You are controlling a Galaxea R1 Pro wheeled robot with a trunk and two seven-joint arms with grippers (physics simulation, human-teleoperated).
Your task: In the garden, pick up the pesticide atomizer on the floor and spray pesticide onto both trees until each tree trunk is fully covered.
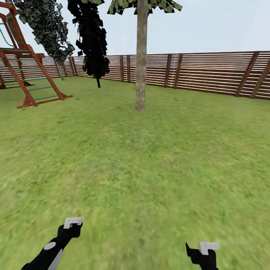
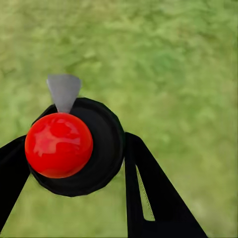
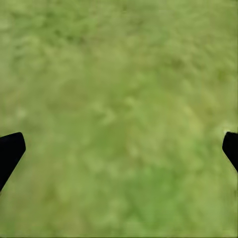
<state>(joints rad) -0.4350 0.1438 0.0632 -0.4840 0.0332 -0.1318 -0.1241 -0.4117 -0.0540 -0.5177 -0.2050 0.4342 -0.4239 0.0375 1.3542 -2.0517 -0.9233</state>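
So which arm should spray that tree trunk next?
Left, probably. The left arm has its jaws closed round a black round thing with a red ball, maybe the sprayer. The right arm has open, empty jaws over grass.

Counting from the straight grey-beige tree trunk (image 1: 141,60) standing mid-lawn: one such bare-trunked tree. To its left stand one black-leaved tree (image 1: 93,41) and, further left, one tree with speckled dark leaves (image 1: 47,26), so three trees in all. One red-brown climbing frame (image 1: 22,71) sits left of the trunk, well apart. One slatted wooden fence (image 1: 210,73) runs behind it. Two grippers show nearer than the trunk: the left gripper (image 1: 73,222) and the right gripper (image 1: 208,246).
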